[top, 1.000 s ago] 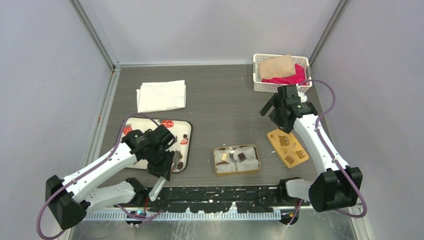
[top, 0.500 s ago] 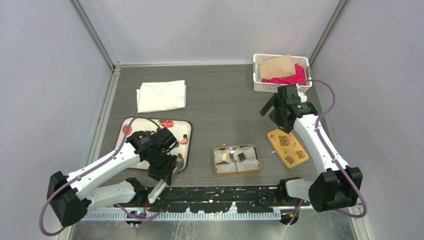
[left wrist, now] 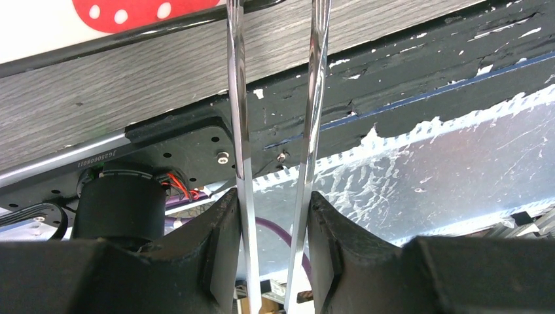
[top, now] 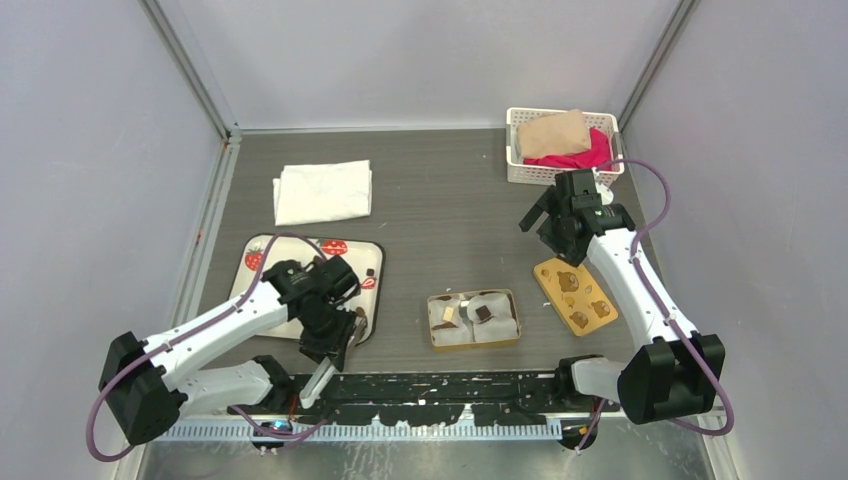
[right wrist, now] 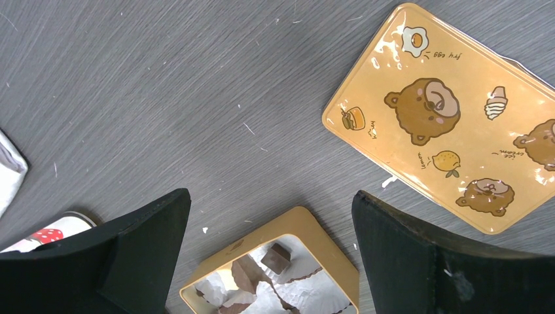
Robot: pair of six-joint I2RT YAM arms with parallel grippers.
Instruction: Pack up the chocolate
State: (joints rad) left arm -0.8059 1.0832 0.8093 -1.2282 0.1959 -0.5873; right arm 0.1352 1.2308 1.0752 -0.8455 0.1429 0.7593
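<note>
My left gripper (top: 337,338) hangs over the near right corner of the strawberry tray (top: 262,283). It is shut on metal tweezers (top: 314,378). In the left wrist view the tweezers' blades (left wrist: 238,118) run between my fingers (left wrist: 226,216) and out of the top edge, so their tips are hidden. A few dark chocolates (top: 360,316) lie on the tray's right side. The gold box (top: 474,343) holds paper cups, a dark chocolate (top: 482,313) and a cream one (top: 450,314). My right gripper (top: 540,220) is open and empty, held high over the table between the box (right wrist: 327,243) and the lid.
The golden-yellow bear lid (top: 574,293) lies right of the box and also shows in the right wrist view (right wrist: 458,118). A folded white cloth (top: 323,191) lies at the back left. A white basket (top: 512,150) of cloths stands at the back right. A black rail (top: 450,388) runs along the near edge.
My left gripper has shifted slightly toward the near edge with the tweezers, and its elbow has swung a little right. The right arm has not moved.
</note>
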